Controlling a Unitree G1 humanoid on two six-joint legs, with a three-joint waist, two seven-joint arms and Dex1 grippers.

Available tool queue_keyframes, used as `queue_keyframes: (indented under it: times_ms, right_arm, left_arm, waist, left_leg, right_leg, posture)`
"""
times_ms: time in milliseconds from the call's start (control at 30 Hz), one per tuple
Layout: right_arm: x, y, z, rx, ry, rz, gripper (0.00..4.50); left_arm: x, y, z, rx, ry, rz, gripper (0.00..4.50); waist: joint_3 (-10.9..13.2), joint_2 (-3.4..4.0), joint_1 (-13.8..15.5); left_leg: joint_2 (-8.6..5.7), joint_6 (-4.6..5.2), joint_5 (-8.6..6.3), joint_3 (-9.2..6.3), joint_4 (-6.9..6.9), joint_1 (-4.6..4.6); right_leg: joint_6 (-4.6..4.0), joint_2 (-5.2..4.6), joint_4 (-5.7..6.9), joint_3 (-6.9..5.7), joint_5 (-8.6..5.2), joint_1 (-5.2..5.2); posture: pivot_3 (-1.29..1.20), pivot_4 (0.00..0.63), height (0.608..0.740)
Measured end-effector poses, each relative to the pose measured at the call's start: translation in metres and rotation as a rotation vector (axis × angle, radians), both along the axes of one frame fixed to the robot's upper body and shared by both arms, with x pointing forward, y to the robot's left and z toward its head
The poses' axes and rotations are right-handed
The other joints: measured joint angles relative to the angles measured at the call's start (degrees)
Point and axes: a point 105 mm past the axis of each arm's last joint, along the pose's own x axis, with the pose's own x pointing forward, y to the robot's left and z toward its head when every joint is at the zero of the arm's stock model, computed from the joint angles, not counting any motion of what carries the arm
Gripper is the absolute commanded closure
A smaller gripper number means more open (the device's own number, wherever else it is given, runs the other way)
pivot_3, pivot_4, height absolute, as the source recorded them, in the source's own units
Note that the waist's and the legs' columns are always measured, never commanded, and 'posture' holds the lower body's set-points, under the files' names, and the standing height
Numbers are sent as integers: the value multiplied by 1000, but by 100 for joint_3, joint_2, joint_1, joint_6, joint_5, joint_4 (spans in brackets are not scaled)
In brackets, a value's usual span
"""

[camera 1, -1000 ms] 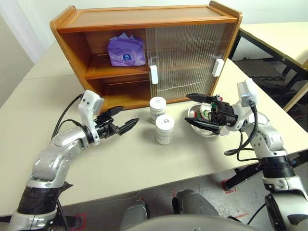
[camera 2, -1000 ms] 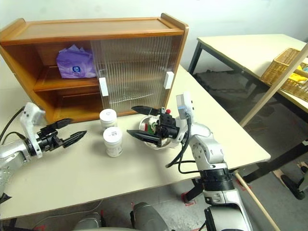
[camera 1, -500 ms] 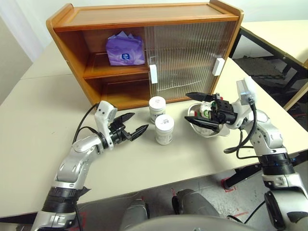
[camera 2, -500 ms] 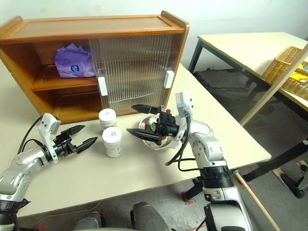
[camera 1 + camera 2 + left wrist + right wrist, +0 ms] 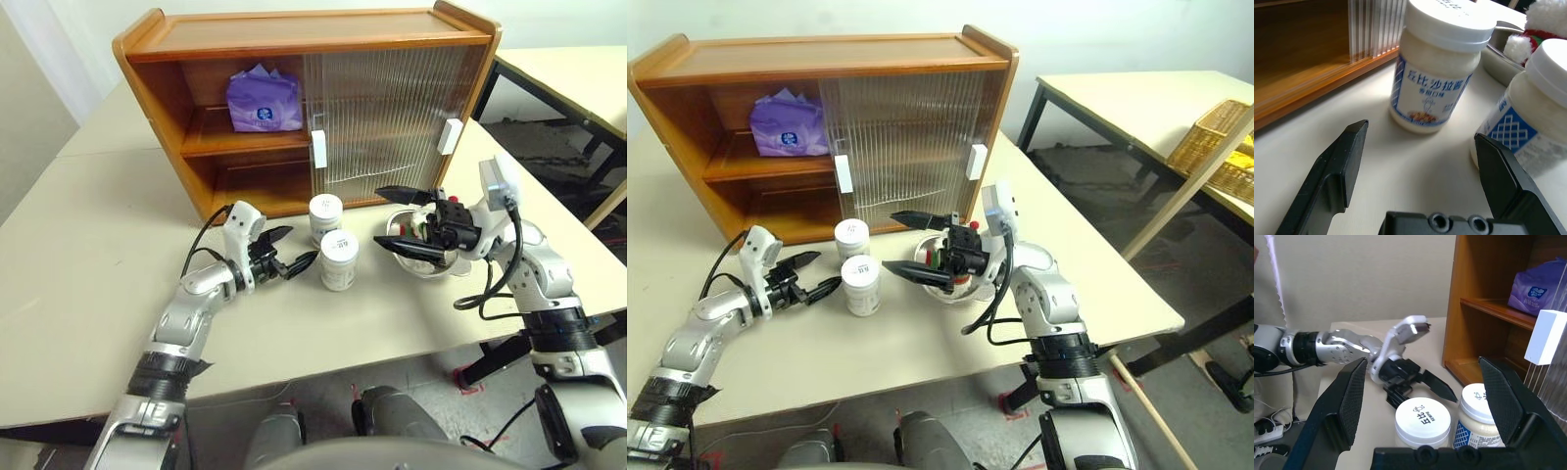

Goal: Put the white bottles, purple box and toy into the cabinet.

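Note:
Two white bottles stand on the table in front of the cabinet (image 5: 294, 29), one nearer it (image 5: 324, 216) and one nearer me (image 5: 339, 260). My left gripper (image 5: 302, 245) is open just left of them, its fingers pointing at the gap between them; the left wrist view shows both bottles (image 5: 1437, 68) (image 5: 1533, 107) beyond its fingertips (image 5: 1354, 142). The purple box (image 5: 263, 101) lies on the cabinet's upper shelf, in the open left half. The toy (image 5: 427, 217) sits in a steel bowl (image 5: 421, 266). My right gripper (image 5: 377, 217) hovers open over the bowl, pointing left.
Both ribbed sliding doors (image 5: 382, 117) with white handles (image 5: 317, 149) cover the cabinet's right half. The lower left shelf (image 5: 250, 181) is open. A second table (image 5: 1136, 98) with a wicker basket (image 5: 1215, 147) stands to the right.
My left arm has swung right and lower, bringing its open gripper from the table's left side up beside the two bottles. The right arm has stayed still.

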Motion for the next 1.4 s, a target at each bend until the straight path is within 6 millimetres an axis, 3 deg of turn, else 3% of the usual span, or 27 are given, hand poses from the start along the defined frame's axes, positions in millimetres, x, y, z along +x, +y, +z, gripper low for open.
queue_keyframes:
  times_ms: [333, 767, 1267, 1400]
  right_arm:
    - [0, 0, 0, -2, -2, -6, 0]
    - [0, 1, 2, 0, -11, -16, 0]
    - [1, 1, 3, 2, -9, -26, 0]
    - [1, 1, 3, 2, -9, -30, 0]
  left_arm:
    - [16, -11, -7, 23, 3, -33, 14]
    - [17, -21, -24, 56, 51, -51, 14]
    - [36, -37, -21, 36, 59, -8, 14]
    - [36, -41, -26, 27, 87, -22, 988]
  waist:
    - [0, 1, 7]
    - [0, 1, -8]
    - [0, 1, -8]
    - [0, 1, -9]
  left_leg:
    - [-7, 4, 2, 2, 5, 0]
    - [-20, 7, 4, 2, 20, 0]
    - [-31, 11, 6, 3, 34, 1]
    - [-30, 11, 6, 3, 38, 2]
  right_leg:
    - [17, 1, -1, 7, 1, 7]
    - [47, 2, -1, 7, -5, 15]
    - [87, 3, -4, 8, -17, 29]
    - [91, 2, -4, 9, -17, 33]
  posture:
    - [-236, 0, 740]
    - [-242, 0, 740]
    - [-248, 0, 740]
    - [-251, 0, 740]
